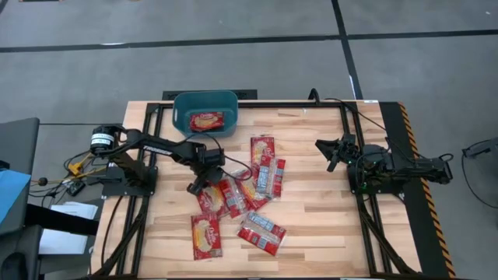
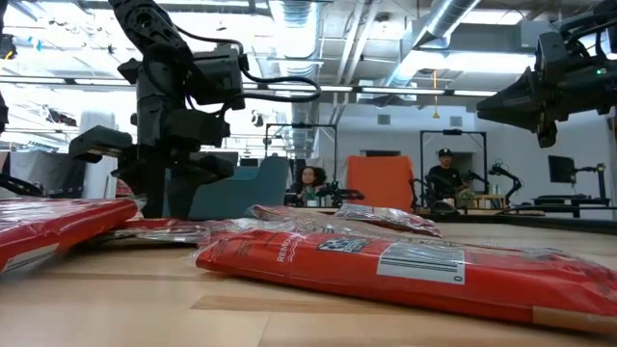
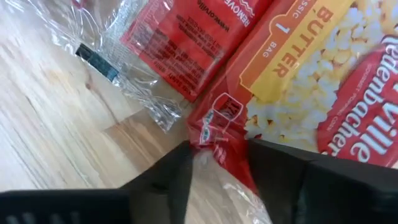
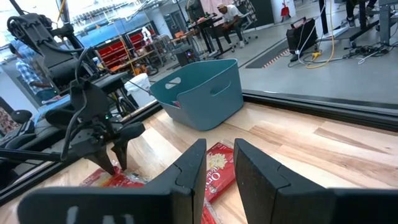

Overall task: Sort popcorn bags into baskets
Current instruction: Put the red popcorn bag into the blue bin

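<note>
Several red popcorn bags (image 1: 237,194) lie loosely overlapping in the middle of the table, and one more (image 1: 206,120) lies inside the teal basket (image 1: 205,109) at the far edge. My left gripper (image 1: 194,185) points down at the left side of the pile and is closing on the end of a bag showing its printed butter side (image 3: 323,81). My right gripper (image 1: 330,152) hovers open above the table's right half, clear of everything; its fingers (image 4: 219,155) face the basket (image 4: 199,90). My left gripper is closing its two fingers about the bag's crimped end seam (image 3: 216,134), coming from above and pointing down. The seam lies between the fingers, not yet squeezed. The rest of the bag spreads flat away from the fingers, lying on the table among the other bags.
A black frame rail borders the wooden table top. Bare wood lies between the pile and my right gripper, and between the pile and the basket. A bag with clear wrap (image 3: 180,37) lies right beside the one between my left fingers. People sit at desks in the room beyond (image 2: 310,183).
</note>
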Controlling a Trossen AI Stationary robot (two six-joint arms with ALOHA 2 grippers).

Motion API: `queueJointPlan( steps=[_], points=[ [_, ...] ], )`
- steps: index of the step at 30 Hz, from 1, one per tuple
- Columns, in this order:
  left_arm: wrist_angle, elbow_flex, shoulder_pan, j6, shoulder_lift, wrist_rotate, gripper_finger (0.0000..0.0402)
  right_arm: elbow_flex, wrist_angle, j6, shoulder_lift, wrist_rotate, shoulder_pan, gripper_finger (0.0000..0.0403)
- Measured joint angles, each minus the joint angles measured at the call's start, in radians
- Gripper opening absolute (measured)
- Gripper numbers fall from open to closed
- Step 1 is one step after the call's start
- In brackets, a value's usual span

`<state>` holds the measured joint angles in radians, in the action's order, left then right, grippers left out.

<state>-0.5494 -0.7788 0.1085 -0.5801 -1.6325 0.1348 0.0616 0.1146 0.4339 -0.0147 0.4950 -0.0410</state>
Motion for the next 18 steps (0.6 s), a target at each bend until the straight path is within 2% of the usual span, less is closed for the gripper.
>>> queueJointPlan(
  steps=[3, 8, 13, 18],
  points=[
    [0.004, 0.006, -0.007, 0.033, 0.000, -0.012, 0.0080, 0.000, 0.000, 0.000, 0.000, 0.000, 0.000, 0.0108],
    [0.006, -0.004, -0.004, 0.181, -0.002, -0.039, 0.0009, 0.000, 0.000, 0.001, 0.000, 0.000, 0.000, 0.0108],
    [-0.031, -0.036, 0.000, 0.321, 0.003, -0.053, 0.0001, 0.000, 0.000, 0.001, 0.000, 0.000, 0.000, 0.0108],
    [-0.121, -0.088, 0.003, 0.358, 0.009, -0.105, 0.0000, 0.000, 0.000, 0.001, 0.000, 0.000, 0.000, 0.0108]
  ],
)
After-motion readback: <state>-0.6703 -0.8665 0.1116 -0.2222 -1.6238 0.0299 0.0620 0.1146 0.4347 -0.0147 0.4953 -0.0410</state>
